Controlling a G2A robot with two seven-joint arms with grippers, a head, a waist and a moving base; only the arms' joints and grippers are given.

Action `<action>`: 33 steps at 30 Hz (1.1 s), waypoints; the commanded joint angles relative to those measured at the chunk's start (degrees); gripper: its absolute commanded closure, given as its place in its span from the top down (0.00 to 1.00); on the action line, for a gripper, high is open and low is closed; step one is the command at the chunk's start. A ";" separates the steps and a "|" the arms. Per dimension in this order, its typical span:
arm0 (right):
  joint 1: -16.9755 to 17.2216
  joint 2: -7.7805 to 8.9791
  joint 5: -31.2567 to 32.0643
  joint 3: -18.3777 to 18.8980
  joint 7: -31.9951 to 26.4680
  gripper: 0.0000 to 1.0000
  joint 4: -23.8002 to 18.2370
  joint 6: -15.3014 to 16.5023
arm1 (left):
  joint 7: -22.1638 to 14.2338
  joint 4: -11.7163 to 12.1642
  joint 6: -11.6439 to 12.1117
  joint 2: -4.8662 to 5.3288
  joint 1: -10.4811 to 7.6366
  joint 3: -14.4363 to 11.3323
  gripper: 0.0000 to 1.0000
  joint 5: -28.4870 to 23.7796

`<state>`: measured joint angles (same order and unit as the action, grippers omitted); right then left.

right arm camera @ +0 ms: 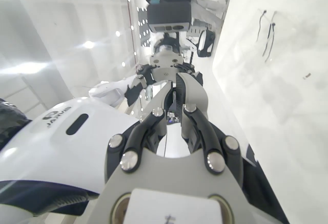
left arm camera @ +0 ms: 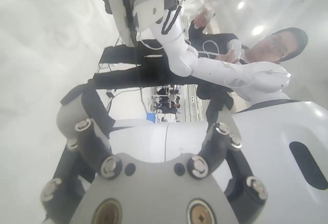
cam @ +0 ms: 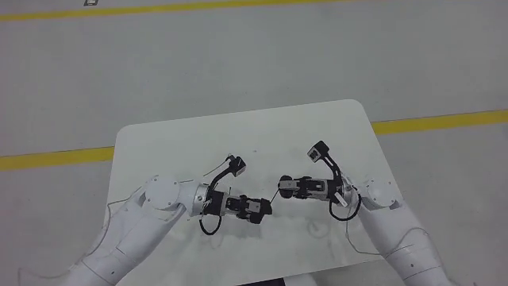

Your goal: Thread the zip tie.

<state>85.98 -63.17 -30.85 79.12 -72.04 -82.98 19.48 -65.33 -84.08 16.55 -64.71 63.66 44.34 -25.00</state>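
Note:
In the top view both arms meet over the front middle of the white table point(cam: 238, 131), tips facing each other. A thin black zip tie point(cam: 275, 196) runs between them. My right gripper point(cam: 282, 186) is shut on the zip tie point(right arm camera: 166, 138), whose strip shows as a dark line between its fingers point(right arm camera: 184, 92). The right gripper point(right arm camera: 173, 81) points at my left gripper point(right arm camera: 166, 68), which faces it a short way off with fingers spread. In the left wrist view the left gripper point(left arm camera: 148, 97) is open, and I cannot make out the tie there.
Several spare black zip ties point(right arm camera: 269, 35) lie loose on the table beside the left arm, and a small dark bit point(right arm camera: 306, 76) lies near them. The table's far half is nearly bare; grey floor with yellow lines point(cam: 238, 4) lies beyond its edge.

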 commanded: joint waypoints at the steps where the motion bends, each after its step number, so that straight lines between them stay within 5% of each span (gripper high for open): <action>1: 0.67 -0.52 -0.95 0.46 0.98 0.00 0.26 0.00 | 0.08 -0.03 0.22 0.00 0.11 -0.08 1.00 0.09; 13: 0.86 -0.94 -0.28 0.44 1.79 0.00 0.81 0.00 | 0.60 -0.08 0.26 -0.02 0.20 -0.04 1.00 -0.08; 18: 2.97 -1.44 -3.89 1.22 5.43 0.00 -0.31 0.00 | 9.86 -2.80 2.93 -0.29 3.05 1.56 1.00 -0.97; 24: 5.37 -3.25 -5.41 2.91 9.27 0.00 -0.63 0.00 | 22.32 -8.41 2.93 -0.76 8.00 5.37 1.00 7.63; 33: 5.23 -7.25 -2.37 3.38 14.49 0.00 1.33 0.00 | 34.48 -10.80 2.93 -1.93 11.19 6.06 1.00 16.38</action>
<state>91.38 -69.97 -33.07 82.36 -57.83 -82.10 19.48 -31.61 -94.78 19.48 -66.57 74.72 50.36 -8.72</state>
